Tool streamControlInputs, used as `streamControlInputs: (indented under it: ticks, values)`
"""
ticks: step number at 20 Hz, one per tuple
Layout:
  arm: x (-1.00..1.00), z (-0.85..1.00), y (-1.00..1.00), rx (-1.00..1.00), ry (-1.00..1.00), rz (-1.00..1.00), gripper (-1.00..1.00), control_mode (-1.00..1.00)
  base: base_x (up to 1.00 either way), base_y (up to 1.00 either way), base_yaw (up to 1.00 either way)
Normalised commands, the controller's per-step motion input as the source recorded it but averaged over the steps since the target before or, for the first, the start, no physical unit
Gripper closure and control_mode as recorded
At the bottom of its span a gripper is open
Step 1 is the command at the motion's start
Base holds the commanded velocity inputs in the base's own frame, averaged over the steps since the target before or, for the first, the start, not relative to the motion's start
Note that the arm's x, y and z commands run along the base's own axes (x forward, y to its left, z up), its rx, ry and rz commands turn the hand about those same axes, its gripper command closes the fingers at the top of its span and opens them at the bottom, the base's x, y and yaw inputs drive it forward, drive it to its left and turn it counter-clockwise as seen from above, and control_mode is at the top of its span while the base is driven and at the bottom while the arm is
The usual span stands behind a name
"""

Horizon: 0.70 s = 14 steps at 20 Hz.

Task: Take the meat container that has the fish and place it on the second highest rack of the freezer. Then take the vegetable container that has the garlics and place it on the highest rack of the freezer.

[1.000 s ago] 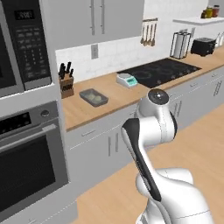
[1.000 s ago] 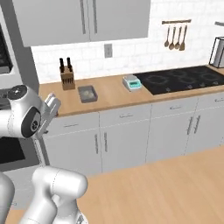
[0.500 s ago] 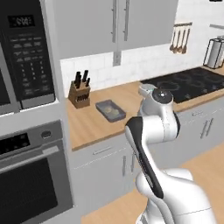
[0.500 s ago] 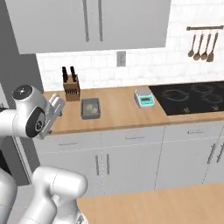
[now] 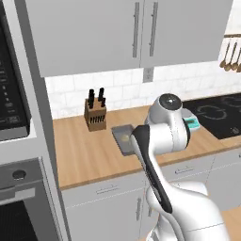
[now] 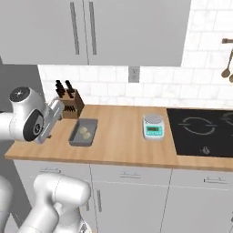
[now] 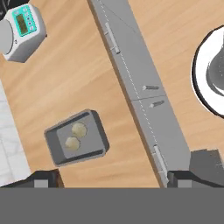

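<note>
The vegetable container (image 6: pixel 77 136) is a dark-grey rectangular tray on the wooden counter, just in front of the knife block. Two pale garlics (image 6: pixel 84 132) lie inside it. In the hand view the tray (image 7: pixel 92 141) sits at the lower left with both garlics (image 7: pixel 78 129) showing. My gripper (image 7: pixel 116 177) hangs above the counter's front edge, off to one side of the tray and well above it. It is open, with nothing between its fingers. In the left base view my arm covers part of the tray (image 5: pixel 120 133). The meat container, the fish and the freezer are out of view.
A knife block (image 6: pixel 70 101) stands against the tiled wall behind the tray. A small scale (image 6: pixel 154 126) sits to its right, then a black cooktop (image 6: pixel 205 132). Grey wall cupboards (image 5: pixel 136 33) hang overhead. An oven stack (image 5: pixel 19 188) stands at the left end.
The whole picture has turned and the counter has grown larger as the base turned and drove closer to it; the tray and knife block now sit nearer the middle. My arm's pose is about the same.
</note>
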Motion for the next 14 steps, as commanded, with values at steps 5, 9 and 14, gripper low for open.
streamControlInputs:
  ticks: [5,9,14]
  values:
    - [0.00,0.00,0.00,0.00,0.00,0.00,-1.00,1.00,0.45,-0.07,0.06]
    - [0.25,-0.07,0.00,0.00,0.00,0.04,-1.00,-1.00,0.75,0.00,0.06]
    - [0.93,-0.79,-0.14,0.00,0.26,0.51,-1.00,-1.00,0.00,0.00,0.00]
